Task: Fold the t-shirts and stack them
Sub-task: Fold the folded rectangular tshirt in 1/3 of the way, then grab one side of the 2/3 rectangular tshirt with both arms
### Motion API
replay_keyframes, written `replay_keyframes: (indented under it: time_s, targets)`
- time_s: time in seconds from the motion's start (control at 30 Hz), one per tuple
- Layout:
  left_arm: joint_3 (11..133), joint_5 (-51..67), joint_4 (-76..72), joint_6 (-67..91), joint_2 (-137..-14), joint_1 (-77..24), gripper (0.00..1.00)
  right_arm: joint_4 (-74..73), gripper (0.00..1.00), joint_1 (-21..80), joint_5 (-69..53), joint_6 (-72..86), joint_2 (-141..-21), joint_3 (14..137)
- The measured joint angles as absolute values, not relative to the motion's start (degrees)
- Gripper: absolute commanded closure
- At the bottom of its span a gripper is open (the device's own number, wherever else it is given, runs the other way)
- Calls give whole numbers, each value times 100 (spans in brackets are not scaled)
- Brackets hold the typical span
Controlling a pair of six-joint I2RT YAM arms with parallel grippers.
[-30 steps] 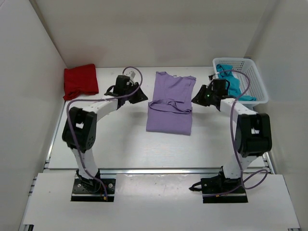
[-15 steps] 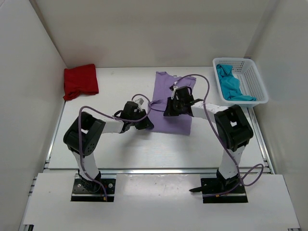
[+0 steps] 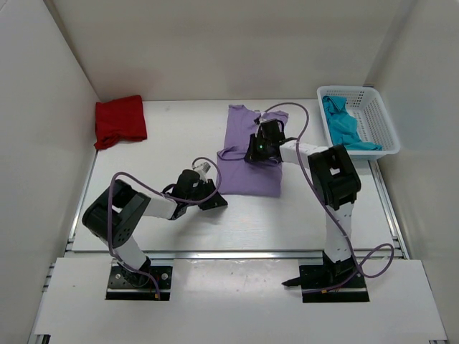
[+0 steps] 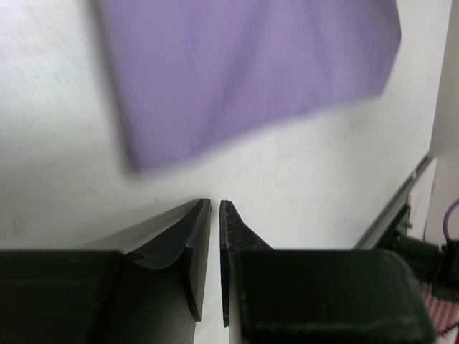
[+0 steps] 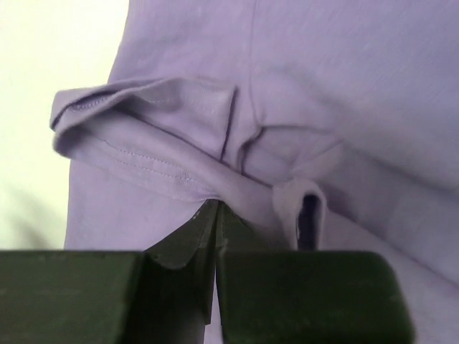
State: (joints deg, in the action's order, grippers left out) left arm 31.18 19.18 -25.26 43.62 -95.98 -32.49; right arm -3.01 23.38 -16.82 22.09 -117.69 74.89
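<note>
Right pincer (image 5: pixel 216 215) now on lavender shirt (image 5: pixel 344 93)

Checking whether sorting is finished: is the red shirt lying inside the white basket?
No. In the top view the red shirt lies on the table's far left corner, while the white basket at far right holds the teal shirt.

The top camera is looking down from above and behind the arms, taking in the whole table (image 3: pixel 179 229). Both wrist cameras are peering along their own fingers, very close, each catching part of the lavender shirt (image 3: pixel 249 154) (image 4: pixel 244 72) (image 5: pixel 344 93) also visible from above.
</note>
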Motion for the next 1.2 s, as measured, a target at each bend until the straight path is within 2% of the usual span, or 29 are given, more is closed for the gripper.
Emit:
replay_keyframes:
  time_s: [0.17, 0.3, 0.53, 0.83, 0.97, 1.13, 1.2]
  targets:
    - [2891, 1935, -2158, 4351, -9146, -3249, 76, -480, 100, 2043, -1610, 2222, -12567, 9035]
    - [2869, 1881, -1806, 4329, -8552, -3114, 74, -567, 100, 1852, -1570, 2115, -12331, 9249]
    - [3548, 1774, -1653, 4324, -8545, -3013, 73, -331, 100, 1946, -1632, 2082, -10809, 7747]
    - [4517, 1772, -1776, 4292, -10055, -2757, 76, 401, 100, 2182, -1951, 2563, -9957, 5144]
    - [4150, 1837, -2043, 4425, -10252, -2746, 77, 845, 100, 1959, -2043, 2783, -9612, 4250]
    - [3454, 1754, -2410, 4480, -9817, -2961, 78, 1170, 100, 1872, -2106, 2845, -9194, 3636]
    - [2995, 1697, -2541, 4534, -9461, -3114, 75, 1240, 96, 1894, -2176, 2840, -8980, 3371]
